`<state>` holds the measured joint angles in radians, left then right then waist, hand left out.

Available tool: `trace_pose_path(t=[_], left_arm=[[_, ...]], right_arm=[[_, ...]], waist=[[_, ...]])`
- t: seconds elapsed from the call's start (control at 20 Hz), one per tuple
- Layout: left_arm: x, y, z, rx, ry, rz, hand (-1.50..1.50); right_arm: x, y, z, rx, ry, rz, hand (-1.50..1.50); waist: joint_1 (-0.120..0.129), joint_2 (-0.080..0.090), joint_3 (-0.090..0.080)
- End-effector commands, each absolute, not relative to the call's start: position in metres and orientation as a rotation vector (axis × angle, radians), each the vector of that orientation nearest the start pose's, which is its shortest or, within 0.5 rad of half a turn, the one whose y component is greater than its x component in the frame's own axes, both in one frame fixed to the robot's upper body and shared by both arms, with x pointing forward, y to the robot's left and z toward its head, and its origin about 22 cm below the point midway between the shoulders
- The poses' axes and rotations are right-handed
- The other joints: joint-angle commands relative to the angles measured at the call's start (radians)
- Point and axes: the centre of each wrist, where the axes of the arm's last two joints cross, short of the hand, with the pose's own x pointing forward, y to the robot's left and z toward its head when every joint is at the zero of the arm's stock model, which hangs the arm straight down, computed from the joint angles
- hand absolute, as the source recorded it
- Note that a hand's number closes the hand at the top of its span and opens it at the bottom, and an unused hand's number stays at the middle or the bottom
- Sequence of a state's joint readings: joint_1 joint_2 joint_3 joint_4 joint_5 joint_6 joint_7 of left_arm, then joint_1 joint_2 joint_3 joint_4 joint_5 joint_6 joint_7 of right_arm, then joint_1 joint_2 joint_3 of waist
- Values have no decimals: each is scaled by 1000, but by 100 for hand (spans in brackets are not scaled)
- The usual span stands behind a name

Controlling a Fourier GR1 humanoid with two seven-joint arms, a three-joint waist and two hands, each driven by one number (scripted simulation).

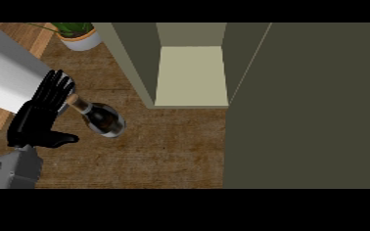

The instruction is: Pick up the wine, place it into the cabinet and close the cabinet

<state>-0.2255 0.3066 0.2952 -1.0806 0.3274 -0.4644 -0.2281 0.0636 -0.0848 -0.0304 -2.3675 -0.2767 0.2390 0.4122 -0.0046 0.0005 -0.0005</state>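
The wine bottle (103,118) is dark with a pale neck and stands on the wooden counter (166,151) at the left. My left hand (36,120) is just left of it, open, with straight fingers pointing up and the thumb out toward the bottle. The bottle's neck shows right beside the fingertips; I cannot tell whether they touch. The cabinet (133,58) is open at the top centre, showing a pale empty shelf (192,76). Its door (303,107) is swung out and fills the right side. My right hand is out of sight.
A potted plant (80,38) in a white pot stands at the top left, next to the cabinet's left wall. A white slanted object (16,76) lies at the left edge behind my hand. Bare wood lies between the bottle and the cabinet.
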Motion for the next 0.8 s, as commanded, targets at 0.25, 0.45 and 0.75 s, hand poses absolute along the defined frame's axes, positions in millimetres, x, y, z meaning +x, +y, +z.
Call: trace_pose_path(t=[0.25,0.45,0.75], left_arm=[[283,360,-55,-228,-1637,12,-150],[299,356,-69,-244,-1580,37,-150],[290,364,-88,-285,-1577,41,-150]], right_arm=[[165,-226,175,265,-1898,250,-150],[144,-230,180,292,-1910,241,-150],[160,-246,169,256,-1911,255,-150]], waist=[[0,0,0],[-10,2,-1],[-5,1,0]])
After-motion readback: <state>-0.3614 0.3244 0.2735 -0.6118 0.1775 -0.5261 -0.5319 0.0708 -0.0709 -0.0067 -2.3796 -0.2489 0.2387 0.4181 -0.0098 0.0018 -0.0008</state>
